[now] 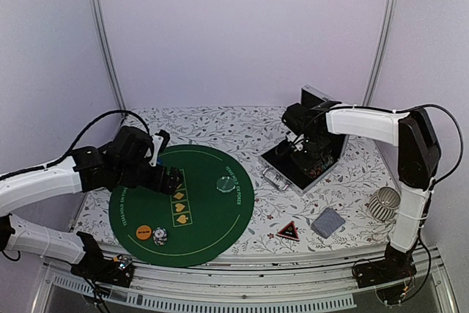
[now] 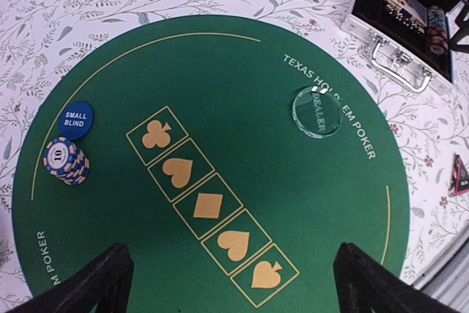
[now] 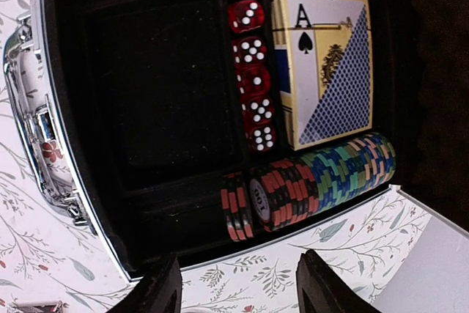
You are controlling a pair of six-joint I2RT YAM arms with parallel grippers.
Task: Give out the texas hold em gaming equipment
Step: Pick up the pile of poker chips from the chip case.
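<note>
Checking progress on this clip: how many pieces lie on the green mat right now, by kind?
Marker discs: 3 (blue Small Blind disc, orange disc, clear Dealer disc)
Chip stacks: 2 (blue-side stack, orange-side stack)
Total: 5

Left arm (image 1: pixel 37 185) extended, left fingers (image 2: pixel 88 287) spread wide, right arm (image 1: pixel 366 124) angled down, right fingers (image 3: pixel 157 291) parted.
</note>
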